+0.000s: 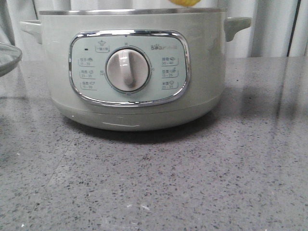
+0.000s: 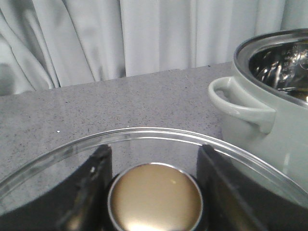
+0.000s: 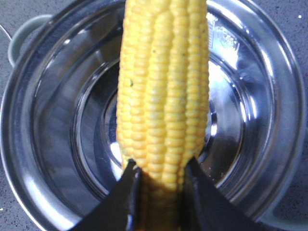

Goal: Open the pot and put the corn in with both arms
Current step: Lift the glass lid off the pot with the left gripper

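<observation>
The pale green pot (image 1: 207, 62) stands open on the table, with its white dial (image 1: 127, 70) facing the front view. My right gripper (image 3: 160, 164) is shut on the narrow end of the yellow corn (image 3: 163, 86) and holds it above the pot's steel inside (image 3: 250, 110). A bit of the corn (image 1: 185, 2) shows over the rim in the front view. My left gripper (image 2: 155, 149) is shut on the brass-coloured knob (image 2: 155, 197) of the glass lid (image 2: 144, 134), beside the pot's handle (image 2: 236, 103).
The glass lid's edge (image 1: 7, 57) shows at the far left of the front view, apart from the pot. Grey speckled tabletop (image 1: 192, 183) lies in front of the pot. White curtains (image 2: 120, 38) hang behind the table.
</observation>
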